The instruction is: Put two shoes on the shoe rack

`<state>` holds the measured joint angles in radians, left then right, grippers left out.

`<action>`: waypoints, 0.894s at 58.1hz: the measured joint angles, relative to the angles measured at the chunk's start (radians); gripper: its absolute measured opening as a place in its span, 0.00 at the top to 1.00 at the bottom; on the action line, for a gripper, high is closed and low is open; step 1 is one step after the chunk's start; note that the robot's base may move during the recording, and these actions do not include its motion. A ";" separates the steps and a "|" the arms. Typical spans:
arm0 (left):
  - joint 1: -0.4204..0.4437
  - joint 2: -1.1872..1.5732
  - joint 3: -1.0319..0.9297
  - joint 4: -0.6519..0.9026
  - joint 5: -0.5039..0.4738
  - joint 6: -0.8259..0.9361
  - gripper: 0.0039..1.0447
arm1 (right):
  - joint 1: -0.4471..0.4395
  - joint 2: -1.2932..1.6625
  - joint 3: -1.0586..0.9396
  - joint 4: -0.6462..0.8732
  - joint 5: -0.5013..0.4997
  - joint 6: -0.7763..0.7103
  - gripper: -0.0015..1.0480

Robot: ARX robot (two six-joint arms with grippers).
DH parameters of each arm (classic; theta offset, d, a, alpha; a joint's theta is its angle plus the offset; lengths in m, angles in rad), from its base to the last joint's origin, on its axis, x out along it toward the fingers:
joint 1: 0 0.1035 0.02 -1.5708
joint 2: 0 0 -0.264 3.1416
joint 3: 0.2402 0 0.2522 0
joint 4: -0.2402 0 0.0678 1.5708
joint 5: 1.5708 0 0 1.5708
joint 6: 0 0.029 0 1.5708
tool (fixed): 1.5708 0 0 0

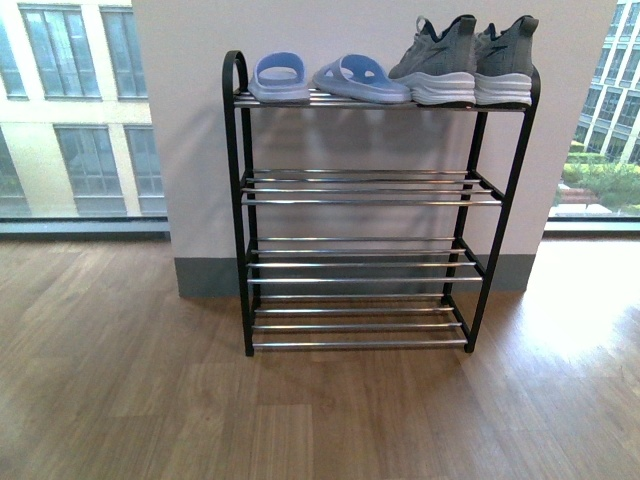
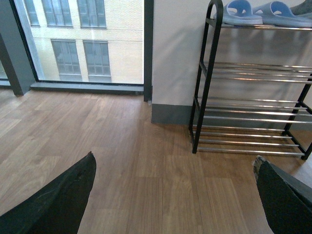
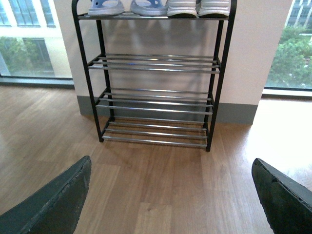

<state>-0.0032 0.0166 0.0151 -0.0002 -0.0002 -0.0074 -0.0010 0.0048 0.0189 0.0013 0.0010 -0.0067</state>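
Shoes, front view: two grey knit lace-up sneakers with thick white ribbed soles stand side by side, touching, at the right end of the top tier; left one [image 1: 437,62], right one [image 1: 507,62].
Rack, front view: the black metal-framed shoe rack with thin silver rods [image 1: 365,200] stands on the wooden floor [image 1: 300,420] against a pale wall; its three lower tiers carry nothing.
Other footwear, front view: a pair of pale blue slide sandals [image 1: 325,78] fills the left half of the top tier, just beside the sneakers.
Arms, front view: neither arm shows.
Step in hand: judging by both sneakers sitting on the rack, the placing looks done; what remains is at most pulling clear.
Next move: probably none on the shoes; the arms only need to stay well apart from the rack.
Left wrist view: the left tool [image 2: 175,195] has its two dark fingers spread wide with bare floor between them, holding nothing; only the rack's left part and the sandals show, with barely a sliver of a sneaker at the edge.
Right wrist view: the right tool [image 3: 170,195] is likewise spread wide and empty; the whole rack shows, but only the white soles of the sneakers [image 3: 199,7] are visible.
What differs: only the front view shows the sneakers' uppers whole.
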 joint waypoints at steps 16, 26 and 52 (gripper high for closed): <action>0.000 0.000 0.000 0.000 0.000 0.000 0.09 | 0.000 0.000 0.000 0.000 -0.001 0.000 0.09; 0.000 0.000 0.000 0.000 0.000 0.000 0.09 | 0.000 0.000 0.000 0.000 0.000 0.000 0.09; 0.000 0.000 0.000 0.000 -0.001 0.000 0.09 | 0.000 0.000 0.000 0.000 -0.001 0.000 0.09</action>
<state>-0.0036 0.0166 0.0151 -0.0002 -0.0010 -0.0074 -0.0010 0.0048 0.0189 0.0013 0.0002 -0.0067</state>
